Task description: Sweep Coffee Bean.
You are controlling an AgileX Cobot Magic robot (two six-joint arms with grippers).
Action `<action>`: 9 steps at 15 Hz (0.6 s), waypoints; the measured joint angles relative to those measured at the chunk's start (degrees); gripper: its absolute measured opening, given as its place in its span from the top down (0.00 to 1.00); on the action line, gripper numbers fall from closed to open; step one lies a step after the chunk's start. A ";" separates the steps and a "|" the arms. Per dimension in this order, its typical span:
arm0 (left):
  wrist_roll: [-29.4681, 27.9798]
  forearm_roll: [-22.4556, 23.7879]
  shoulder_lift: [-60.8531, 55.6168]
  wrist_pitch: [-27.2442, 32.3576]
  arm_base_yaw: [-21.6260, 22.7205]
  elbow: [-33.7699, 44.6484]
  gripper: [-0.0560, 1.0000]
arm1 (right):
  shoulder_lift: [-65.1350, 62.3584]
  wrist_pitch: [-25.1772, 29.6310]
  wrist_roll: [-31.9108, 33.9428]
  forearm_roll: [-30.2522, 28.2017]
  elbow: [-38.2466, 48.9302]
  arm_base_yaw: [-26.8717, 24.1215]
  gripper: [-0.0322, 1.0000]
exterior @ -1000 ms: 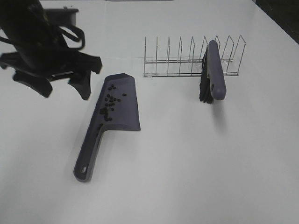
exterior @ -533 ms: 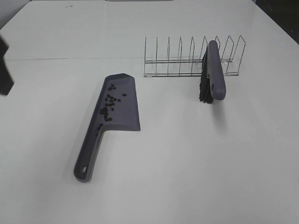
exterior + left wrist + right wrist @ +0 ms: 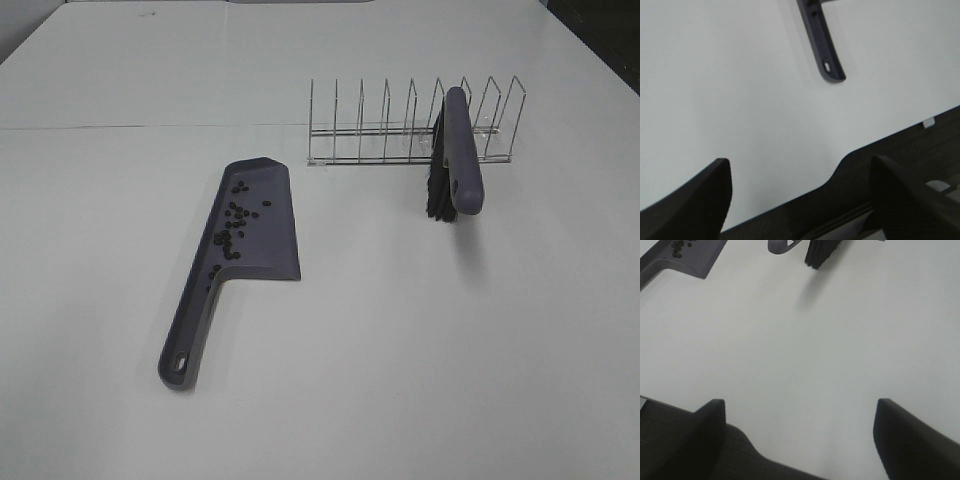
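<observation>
Exterior high view: a purple-grey dustpan (image 3: 255, 225) flat on the white table (image 3: 400, 340), pan end away from the camera, handle running toward the near side and ending in a hanging hole. Inside the pan, the coffee bean (image 3: 232, 225) as a loose scatter of small dark ovals, mostly along the wall on the handle's side, none seen on the table around the dustpan. To the right of the dustpan and close to it, a wire rack (image 3: 410, 125) with upright dividers. Leaning in one of the rack's right-hand slots, a brush (image 3: 458, 155) with purple-grey back and black bristles, its near end sticking out past the rack toward the camera. Bare table between dustpan and rack. No arm or gripper in this view.

Left wrist view: left gripper (image 3: 800, 200) with two dark fingers set wide apart, nothing between them, hanging over the table's edge. Beyond it, only the dustpan's handle end (image 3: 822, 42) with its hole, well apart from the fingers.

Right wrist view: right gripper (image 3: 800, 440) likewise spread wide and holding nothing, above bare table near its edge. Far ahead, the dustpan's open front corner (image 3: 687, 257) with a few beans (image 3: 679, 245) in it, and right of the dustpan the brush bristles (image 3: 820, 251) beside the grey handle loop.
</observation>
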 joint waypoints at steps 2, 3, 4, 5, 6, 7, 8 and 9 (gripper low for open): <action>1.15 -0.29 -8.37 -0.34 0.00 0.57 0.27 | 0.00 0.00 0.00 0.00 0.00 0.00 0.28; 1.89 -0.23 -10.08 -0.34 0.00 0.69 0.27 | 0.00 0.00 0.00 0.00 0.00 0.00 0.28; 3.38 -0.11 -12.49 -0.34 0.00 0.86 0.27 | 0.00 -0.06 0.00 0.00 0.00 0.00 0.28; 4.07 -0.11 -14.04 -0.34 0.00 0.86 0.27 | 0.00 -0.06 0.00 0.00 0.00 0.00 0.28; 4.30 -0.06 -14.73 -0.34 0.00 0.92 0.27 | 0.00 -0.17 0.00 0.00 0.00 0.00 0.28; 4.47 0.06 -14.73 -0.29 0.00 0.92 0.27 | 0.00 -0.17 0.00 0.00 0.00 0.00 0.28; 4.64 0.11 -14.73 -0.29 0.00 0.92 0.27 | 0.00 -0.17 0.00 0.06 0.00 0.00 0.28; 4.70 0.11 -14.73 -0.29 0.00 0.92 0.27 | 0.00 -0.17 0.00 0.06 0.00 0.00 0.28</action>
